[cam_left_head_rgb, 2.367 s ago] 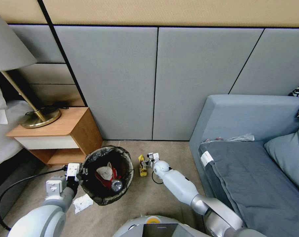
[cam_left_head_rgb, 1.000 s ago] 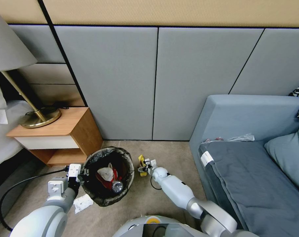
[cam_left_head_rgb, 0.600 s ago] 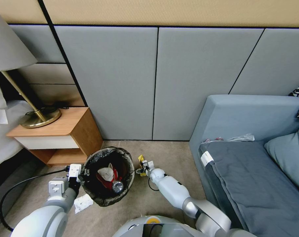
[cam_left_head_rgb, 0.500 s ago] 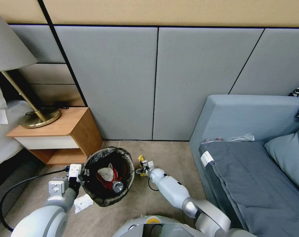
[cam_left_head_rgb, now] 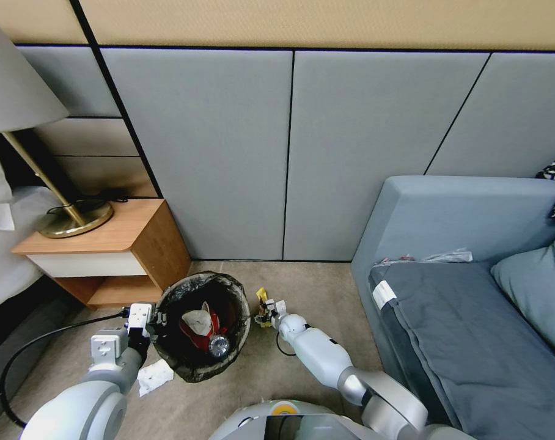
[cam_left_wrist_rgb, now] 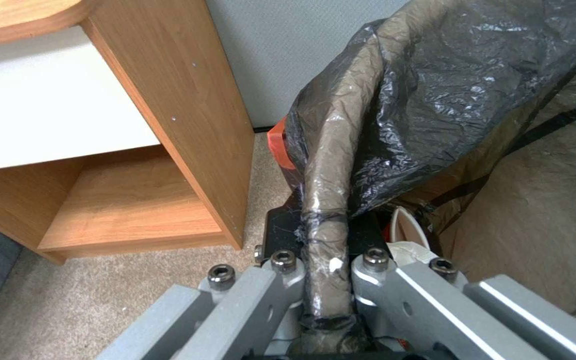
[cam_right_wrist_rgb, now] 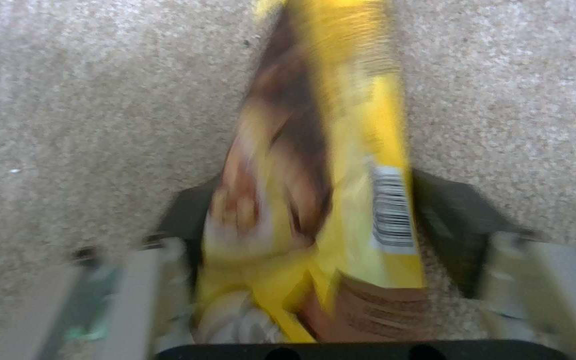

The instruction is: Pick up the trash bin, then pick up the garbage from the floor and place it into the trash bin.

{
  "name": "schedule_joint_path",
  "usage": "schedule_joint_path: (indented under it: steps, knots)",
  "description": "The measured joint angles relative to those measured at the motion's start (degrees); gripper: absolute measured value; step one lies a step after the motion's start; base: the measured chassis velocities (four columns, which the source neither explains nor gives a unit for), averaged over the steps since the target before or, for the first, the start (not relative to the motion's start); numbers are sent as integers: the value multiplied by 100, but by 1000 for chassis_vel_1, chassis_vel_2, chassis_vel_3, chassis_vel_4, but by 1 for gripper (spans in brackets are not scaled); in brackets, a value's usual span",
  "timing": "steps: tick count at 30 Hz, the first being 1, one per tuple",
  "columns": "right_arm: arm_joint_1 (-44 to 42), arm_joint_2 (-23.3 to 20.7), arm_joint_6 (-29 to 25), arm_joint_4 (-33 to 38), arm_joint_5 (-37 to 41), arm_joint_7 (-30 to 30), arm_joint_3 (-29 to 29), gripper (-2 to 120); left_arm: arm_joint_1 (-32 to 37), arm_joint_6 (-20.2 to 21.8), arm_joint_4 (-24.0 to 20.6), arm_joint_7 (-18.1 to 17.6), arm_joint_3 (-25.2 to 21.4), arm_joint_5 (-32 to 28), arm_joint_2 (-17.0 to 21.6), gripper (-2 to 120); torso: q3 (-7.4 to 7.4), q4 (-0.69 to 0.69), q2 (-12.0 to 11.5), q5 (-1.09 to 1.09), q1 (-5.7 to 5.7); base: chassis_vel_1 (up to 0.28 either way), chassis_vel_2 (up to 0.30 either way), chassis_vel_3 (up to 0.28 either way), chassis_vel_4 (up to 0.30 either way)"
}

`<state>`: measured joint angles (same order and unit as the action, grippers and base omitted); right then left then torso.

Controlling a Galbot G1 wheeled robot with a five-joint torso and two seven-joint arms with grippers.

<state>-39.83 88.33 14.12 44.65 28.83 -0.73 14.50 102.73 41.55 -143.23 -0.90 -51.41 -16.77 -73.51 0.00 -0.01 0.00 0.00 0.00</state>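
1. Down on the tan carpet (cam_left_head_rgb: 326,287), between the wooden nightstand (cam_left_head_rgb: 115,250) on the left and the blue sofa (cam_left_head_rgb: 467,293) on the right, sits the trash bin (cam_left_head_rgb: 199,325).
2. The left gripper (cam_left_wrist_rgb: 326,280) is clamped tight on the near-left rim of the bin, so the bin stays in place and its mouth faces up for dropping things in.
3. A crinkly, shiny black bag (cam_left_wrist_rgb: 448,95) is folded over the round rim, and it bunches up where the jaws pinch it.
4. Inside the bin lie a red-and-white carton (cam_left_head_rgb: 198,324) and something small, round and shiny (cam_left_head_rgb: 217,346).
5. The right gripper (cam_left_head_rgb: 264,315) is just right of the bin, low over the floor.
6. Its jaws stand on both sides of a yellow snack wrapper (cam_right_wrist_rgb: 321,165), which is long, thin and crumpled with a barcode. They are closing on it, likely to carry it to the bin.
7. A crumpled white tissue (cam_left_head_rgb: 153,376) lies on the carpet near the bin's left side, not yet picked up.
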Motion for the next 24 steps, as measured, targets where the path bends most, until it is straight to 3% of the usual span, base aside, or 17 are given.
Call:
schedule_joint_path:
  steps: [10, 13, 24]
  knots:
    - [-21, -10, -32, 0, -4, 5, -1, 18, 1, -3, 0, 1, -17, -5, 4, 0, 0, 1, 0, 0, 0, 0, 0, 0, 0]
    - [-33, -40, -36, 9, -10, 8, 1, 3, -1, -5, 0, 1, -17, -7, 0, 0, 0, 0, 0, 0, 0, 0, 0, 0, 0]
    - [-114, -250, -196, 441, -53, 261, -133, 0, 11, -8, 0, 1, -53, -38, 14, 0, 0, 1, 0, 0, 0, 0, 0, 0, 0]
